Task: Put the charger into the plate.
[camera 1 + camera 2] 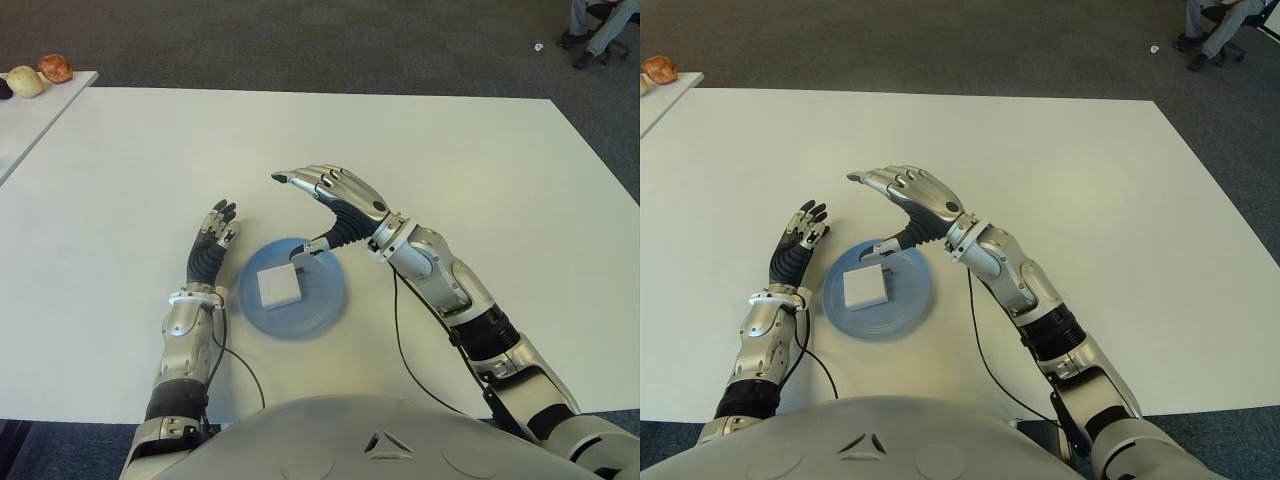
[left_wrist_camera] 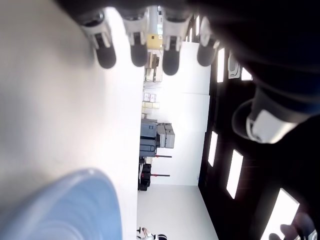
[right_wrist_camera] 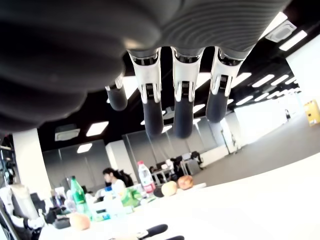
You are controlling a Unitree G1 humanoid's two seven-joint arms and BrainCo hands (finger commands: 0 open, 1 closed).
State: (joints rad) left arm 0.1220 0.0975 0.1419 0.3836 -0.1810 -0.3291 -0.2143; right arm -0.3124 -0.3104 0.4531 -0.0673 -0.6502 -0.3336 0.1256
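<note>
Table (image 1: pixel 470 160) white. Plate (image 1: pixel 325 305) blue, before you. Right hand (image 1: pixel 335 190) at plate's 1 o'clock — fingers extended, empty, likely just released. Left hand (image 1: pixel 210 245) at 9 o'clock, relaxed, idle. Charger (image 1: pixel 278 285) inside plate — task looks done.

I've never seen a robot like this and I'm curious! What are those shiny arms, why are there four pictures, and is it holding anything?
Those arms belong to a humanoid robot. Two pictures come from cameras in its head, looking down at a white table. The other two come from a camera on each wrist, so you see fingers up close. On the table sits a blue plate with a white square charger lying in it. The right hand is raised over the plate's far edge, fingers straight, holding nothing. The left hand shows left of the plate, open too. Some round fruit sits on a neighbouring table in the far left corner.
</note>
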